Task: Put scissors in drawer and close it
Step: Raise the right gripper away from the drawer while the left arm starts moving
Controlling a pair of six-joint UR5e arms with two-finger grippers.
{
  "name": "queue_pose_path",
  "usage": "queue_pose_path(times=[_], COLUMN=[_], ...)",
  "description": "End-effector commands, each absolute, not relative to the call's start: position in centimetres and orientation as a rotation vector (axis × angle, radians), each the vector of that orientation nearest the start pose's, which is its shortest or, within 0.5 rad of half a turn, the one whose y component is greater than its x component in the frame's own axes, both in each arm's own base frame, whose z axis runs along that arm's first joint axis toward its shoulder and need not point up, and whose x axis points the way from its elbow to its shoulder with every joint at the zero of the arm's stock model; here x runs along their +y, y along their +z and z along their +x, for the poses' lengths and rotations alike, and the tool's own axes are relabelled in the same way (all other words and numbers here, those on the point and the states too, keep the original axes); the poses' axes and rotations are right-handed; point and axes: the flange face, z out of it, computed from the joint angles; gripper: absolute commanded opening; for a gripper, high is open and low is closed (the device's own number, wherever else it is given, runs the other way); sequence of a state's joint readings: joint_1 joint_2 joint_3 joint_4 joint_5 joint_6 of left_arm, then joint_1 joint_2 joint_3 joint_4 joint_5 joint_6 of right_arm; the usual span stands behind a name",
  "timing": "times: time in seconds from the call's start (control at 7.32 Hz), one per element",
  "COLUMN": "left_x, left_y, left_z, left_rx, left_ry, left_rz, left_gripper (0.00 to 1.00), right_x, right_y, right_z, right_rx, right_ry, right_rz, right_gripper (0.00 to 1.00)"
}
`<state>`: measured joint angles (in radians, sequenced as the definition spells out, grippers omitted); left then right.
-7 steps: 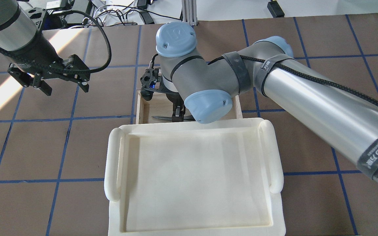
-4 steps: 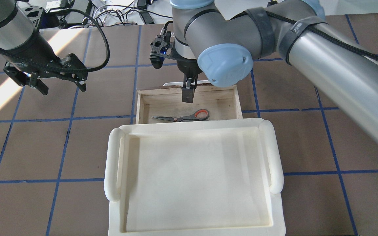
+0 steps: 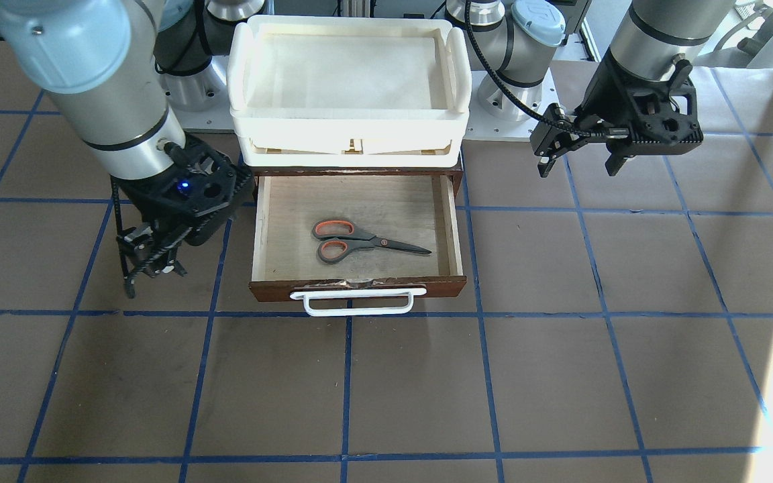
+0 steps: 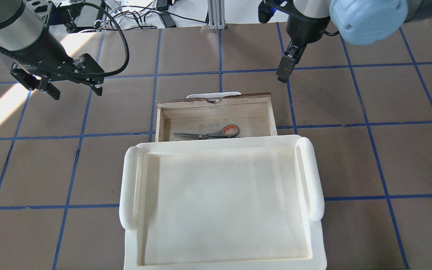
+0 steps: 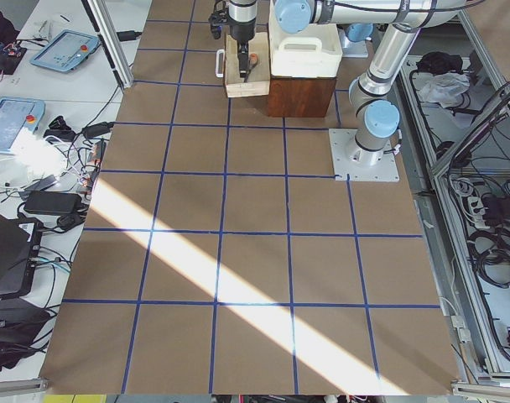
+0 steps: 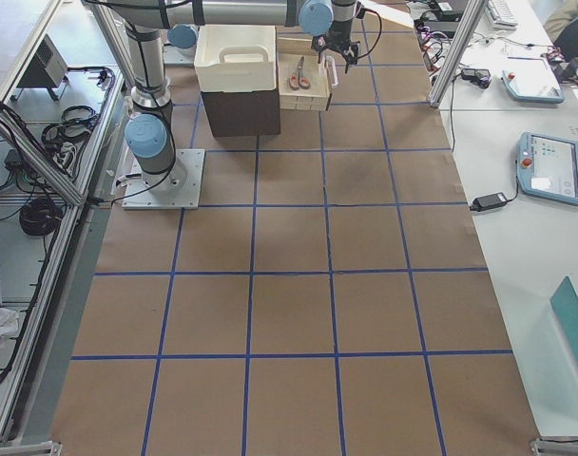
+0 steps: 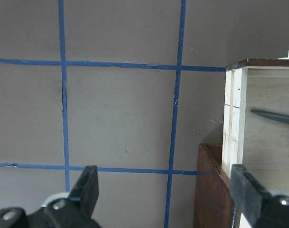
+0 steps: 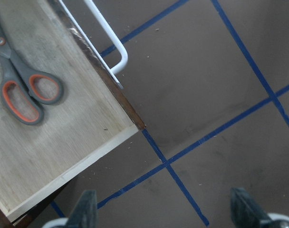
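Note:
The scissors [image 4: 210, 133] lie flat in the open drawer [image 4: 216, 108], handles toward my right, blades toward my left. In the front view the scissors [image 3: 359, 241] rest mid-drawer [image 3: 457, 228] behind its white bar handle [image 3: 358, 303]. My right gripper [image 4: 282, 75] is open and empty, above the table beyond the drawer's far right corner; its wrist view shows the scissors [image 8: 21, 85] and that drawer corner [image 8: 130, 123]. My left gripper [image 4: 75, 92] is open and empty over the table, left of the drawer. Its wrist view shows a blade tip [image 7: 275, 116].
A cream-white plastic tray [image 4: 315, 180] sits on the dark wooden cabinet [image 7: 213, 190] above the drawer. Brown table paper with blue grid tape [image 3: 480, 376] surrounds it. Cables and equipment [image 4: 133, 17] lie past the far table edge.
My right gripper has risen out of the drawer and moved away past its far right corner. The scissors stay in the drawer. The left arm has barely moved.

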<state>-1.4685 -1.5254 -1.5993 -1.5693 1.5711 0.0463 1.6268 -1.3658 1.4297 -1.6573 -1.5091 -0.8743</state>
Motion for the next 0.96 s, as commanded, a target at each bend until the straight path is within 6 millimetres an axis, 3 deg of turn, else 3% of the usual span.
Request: queue_pose_path(times=[0.0, 0.27, 0.55, 0.68, 0.82], left_x=[-49.9, -54.6, -57.5, -59.2, -60.6], left_y=[49.9, 48.9, 46.2, 44.1, 41.7], left_z=[-8.9, -11.5, -14.4, -15.8, -17.6], left_rx=[3.161, 3.175, 3.178, 3.18, 3.183], left_ry=[-0.074, -0.133, -0.156, -0.186, -0.21], left_rz=[-0.185, -0.161, -0.187, -0.201, -0.242], left_gripper=[1.0, 1.0, 1.0, 1.0, 1.0], right_x=[-56.3, -53.1, -50.7, -49.3, -49.2], right_y=[48.3, 51.7, 54.7, 55.5, 55.3], right_z=[14.3, 14.3, 13.9, 14.0, 14.0], right_rx=[2.971, 3.059, 3.128, 3.123, 3.123], right_ry=[-0.108, -0.115, -0.176, -0.148, -0.131], right_rz=[-0.938, -0.552, -0.24, -0.21, -0.191], right_gripper=[1.0, 1.0, 1.0, 1.0, 1.0])
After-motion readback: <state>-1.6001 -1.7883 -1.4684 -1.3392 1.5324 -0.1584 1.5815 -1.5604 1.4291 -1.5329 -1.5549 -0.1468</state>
